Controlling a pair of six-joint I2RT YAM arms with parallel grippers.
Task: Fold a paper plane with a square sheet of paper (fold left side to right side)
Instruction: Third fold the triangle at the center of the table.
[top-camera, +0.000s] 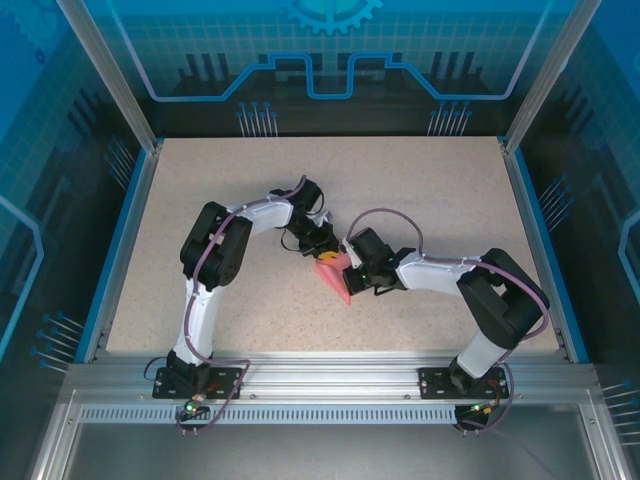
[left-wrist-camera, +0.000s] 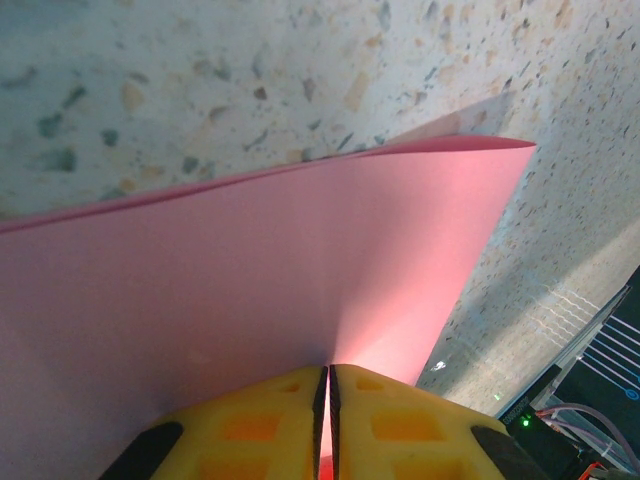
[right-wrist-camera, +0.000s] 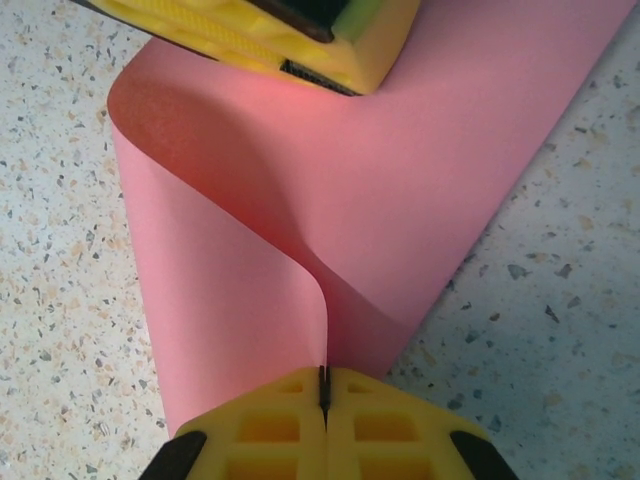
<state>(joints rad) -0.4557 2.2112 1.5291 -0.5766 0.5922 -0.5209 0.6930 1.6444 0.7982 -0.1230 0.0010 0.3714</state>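
Top external view: the square sheet of paper (top-camera: 336, 276) lies near the middle of the speckled table (top-camera: 420, 190), between the two wrists, showing as a small salmon-pink wedge pointing toward the near edge. The left gripper (top-camera: 325, 246) meets it from the far left, the right gripper (top-camera: 353, 264) from the right.

Left wrist view: the square sheet of paper (left-wrist-camera: 250, 290) rises as a broad, smooth pink surface, one corner pointing right above the table (left-wrist-camera: 200, 80). The left gripper (left-wrist-camera: 328, 375) has its yellow jaws pressed together on the sheet's near edge, with only a thin pink-lit slit between them.

Right wrist view: the square sheet of paper (right-wrist-camera: 410, 190) is bent over in a soft, uncreased curl, one part resting on the table (right-wrist-camera: 560, 300). The right gripper (right-wrist-camera: 323, 385) has its jaws clamped on a thin upright edge of the sheet. A yellow finger (right-wrist-camera: 240, 35) of the left gripper touches the sheet at the far side.
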